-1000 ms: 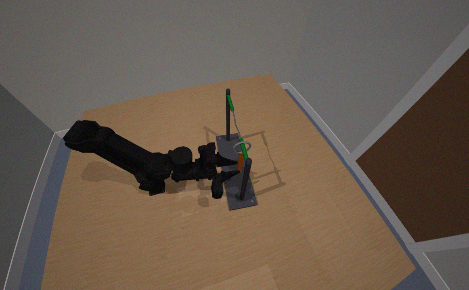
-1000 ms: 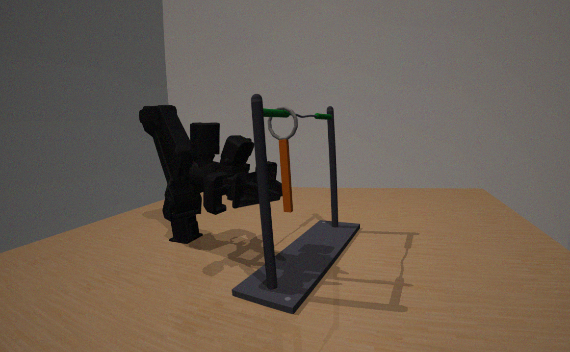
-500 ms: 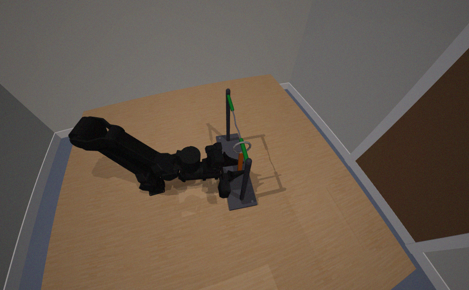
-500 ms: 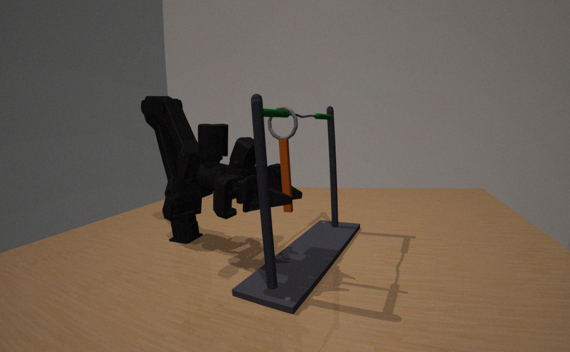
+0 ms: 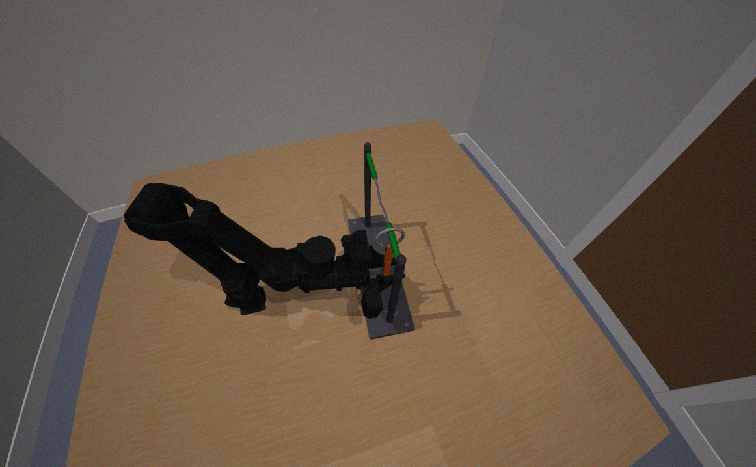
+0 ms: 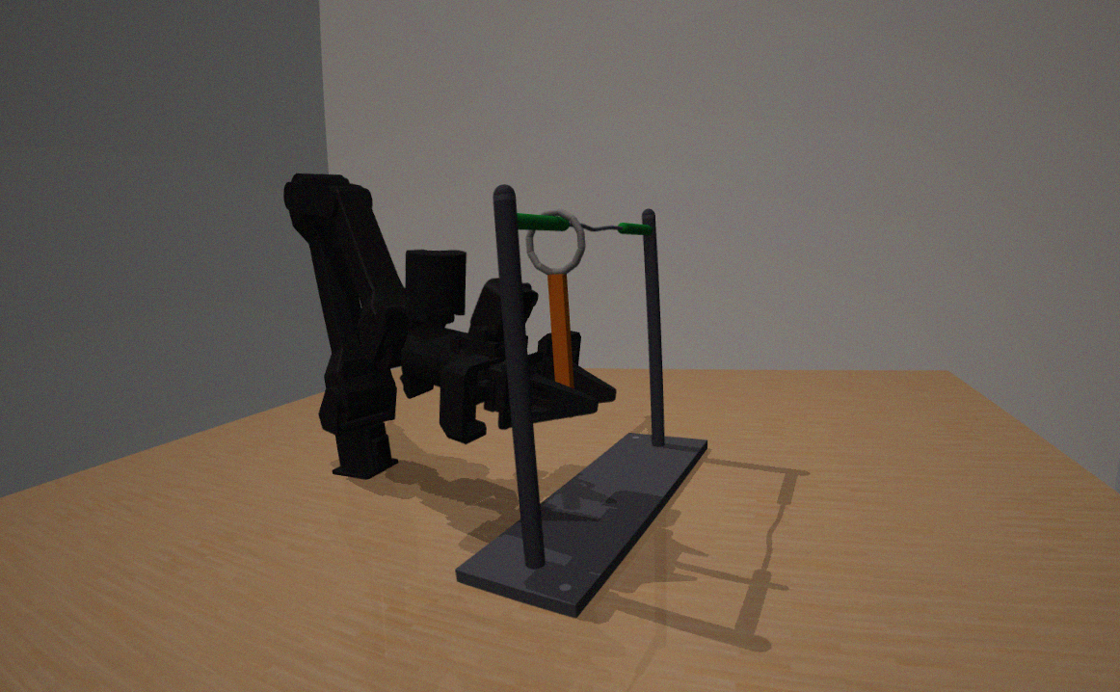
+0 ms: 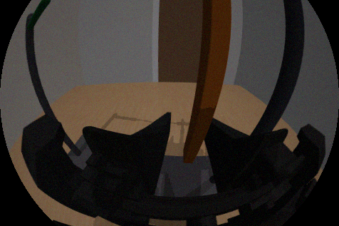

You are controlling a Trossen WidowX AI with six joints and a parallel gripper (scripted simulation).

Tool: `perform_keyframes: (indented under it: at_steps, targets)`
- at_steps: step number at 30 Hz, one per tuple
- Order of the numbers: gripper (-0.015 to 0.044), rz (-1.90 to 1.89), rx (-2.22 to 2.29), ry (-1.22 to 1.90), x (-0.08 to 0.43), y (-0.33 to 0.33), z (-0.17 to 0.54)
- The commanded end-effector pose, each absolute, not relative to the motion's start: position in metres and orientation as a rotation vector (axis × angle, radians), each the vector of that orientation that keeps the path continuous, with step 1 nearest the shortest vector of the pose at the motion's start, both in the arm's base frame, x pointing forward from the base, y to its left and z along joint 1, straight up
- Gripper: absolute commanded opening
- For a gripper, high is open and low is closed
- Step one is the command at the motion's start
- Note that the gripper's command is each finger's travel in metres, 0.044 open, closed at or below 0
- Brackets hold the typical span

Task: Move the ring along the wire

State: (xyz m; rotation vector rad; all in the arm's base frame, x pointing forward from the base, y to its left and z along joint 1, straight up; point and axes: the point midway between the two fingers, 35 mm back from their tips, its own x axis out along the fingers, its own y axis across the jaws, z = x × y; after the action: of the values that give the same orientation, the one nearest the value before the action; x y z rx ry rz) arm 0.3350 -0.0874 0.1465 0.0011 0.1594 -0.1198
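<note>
The two black fingers are seen partly open, with a gap between them. The bottom end of the orange handle [image 7: 210, 66] is seen in that gap, closer to the finger on the right of the wrist picture. The fingers are set on each side of the handle, but nothing is gripped yet. Whether one finger touches the handle cannot be told.

The gripper [image 6: 568, 386] is held low, with its fingers pointed across toward the frame. It is seen just behind the near post [image 6: 517, 378] in the side picture.

The handle is hung almost straight down from the grey ring [image 6: 554, 241]. The ring is hung on the green part [image 6: 538, 222] of the wire next to the near post, at the end of the green that is away from that post. The wire is passed through the ring.

Past the ring, the thin grey wire [image 6: 602, 228] is bent in a small wave. A second, shorter green part [image 6: 632, 228] is found at the far post [image 6: 653, 327]. Both posts are stood on a dark flat base [image 6: 632, 482].

The base is set on a wooden table [image 6: 891, 516]. The black arm [image 5: 218, 244] is raised from its own foot to a high bend, then stretched forward and down toward the frame. A brown door [image 5: 717, 232] is seen in the wall beyond the table.
</note>
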Motion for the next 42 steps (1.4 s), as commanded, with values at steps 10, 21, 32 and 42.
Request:
perform_keyframes:
  at_steps: [10,21,32,42]
  targets:
    - [0.0160,-0.126,0.005,0.154,0.3374,-0.0888,0.1475]
    - [0.0002,-0.120,0.000,0.157,0.3371,-0.0878,0.1467]
    - [-0.0150,-0.120,0.000,0.157,0.3371,-0.0878,0.1467]
    - [-0.0150,-0.122,0.001,0.157,0.3374,-0.0876,0.1519]
